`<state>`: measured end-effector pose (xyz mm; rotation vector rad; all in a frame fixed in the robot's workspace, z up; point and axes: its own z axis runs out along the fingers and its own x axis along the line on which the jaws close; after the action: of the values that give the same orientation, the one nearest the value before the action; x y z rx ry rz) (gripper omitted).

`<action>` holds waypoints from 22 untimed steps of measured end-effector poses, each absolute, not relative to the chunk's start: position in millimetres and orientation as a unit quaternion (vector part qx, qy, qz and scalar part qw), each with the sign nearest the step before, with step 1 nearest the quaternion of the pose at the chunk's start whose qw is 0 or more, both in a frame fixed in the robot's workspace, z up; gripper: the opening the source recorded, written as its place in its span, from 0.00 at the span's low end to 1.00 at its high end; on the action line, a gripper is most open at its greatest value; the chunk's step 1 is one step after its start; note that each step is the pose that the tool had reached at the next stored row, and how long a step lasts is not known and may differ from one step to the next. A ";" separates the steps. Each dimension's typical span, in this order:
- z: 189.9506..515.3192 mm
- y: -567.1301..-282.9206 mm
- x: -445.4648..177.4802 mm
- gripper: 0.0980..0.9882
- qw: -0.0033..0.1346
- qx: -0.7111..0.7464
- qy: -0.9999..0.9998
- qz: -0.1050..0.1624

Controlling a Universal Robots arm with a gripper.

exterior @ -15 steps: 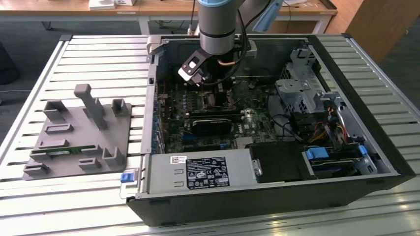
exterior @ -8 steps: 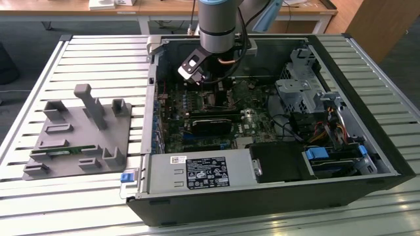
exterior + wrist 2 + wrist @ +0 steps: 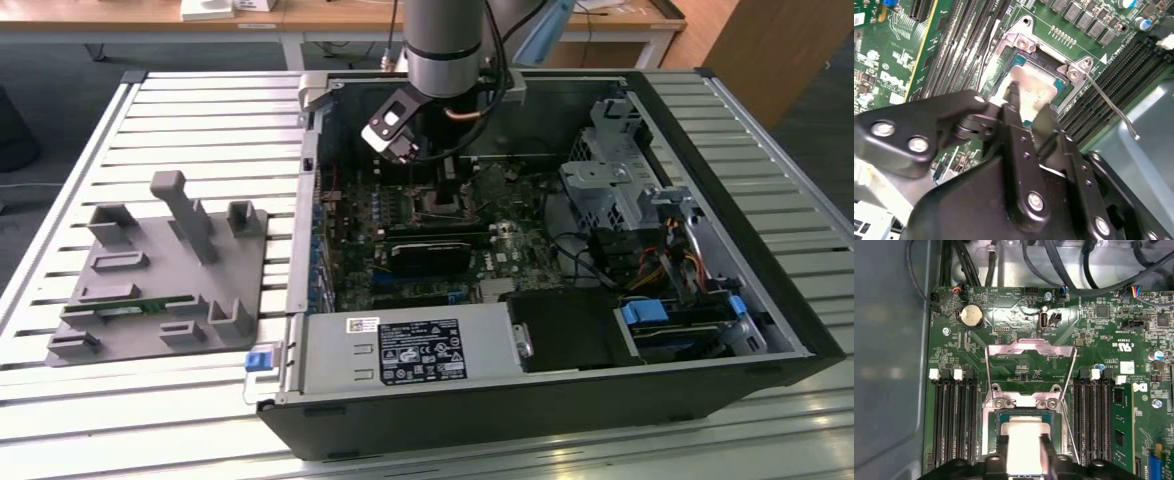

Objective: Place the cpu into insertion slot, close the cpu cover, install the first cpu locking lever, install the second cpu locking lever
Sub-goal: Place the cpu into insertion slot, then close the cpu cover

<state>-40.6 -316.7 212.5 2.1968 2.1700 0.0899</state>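
Note:
The cpu (image 3: 1026,440), a pale silvery square, lies in the insertion slot (image 3: 1000,421), a dark socket with a silver rim on the green board. My gripper (image 3: 1024,452) is down over it, and its black fingers (image 3: 1046,447) hover just above the chip. The second wrist view shows the cpu (image 3: 1034,82) level inside the insertion slot (image 3: 1019,60), with my gripper (image 3: 1030,106) above it. The cpu cover (image 3: 1029,346) is swung open, away from the socket. One thin locking lever (image 3: 1114,107) sticks out free beside the socket. My gripper (image 3: 445,192) reaches into the open case.
Memory slots (image 3: 954,425) flank the socket on both sides. A black graphics card (image 3: 434,255), a power supply (image 3: 400,350) and a drive cage (image 3: 614,180) crowd the case. A grey fixture block (image 3: 160,270) stands on the slatted table at the exterior view's left.

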 end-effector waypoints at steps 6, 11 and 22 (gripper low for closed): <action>215.6 -316.7 -39.7 0.08 0.025 0.711 0.702 0.027; 216.3 -316.8 -39.5 0.01 0.024 0.711 0.702 0.027; 222.5 -316.7 -39.4 0.01 0.024 0.711 0.702 0.027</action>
<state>-39.4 -316.7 222.5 2.2011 2.1725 0.0828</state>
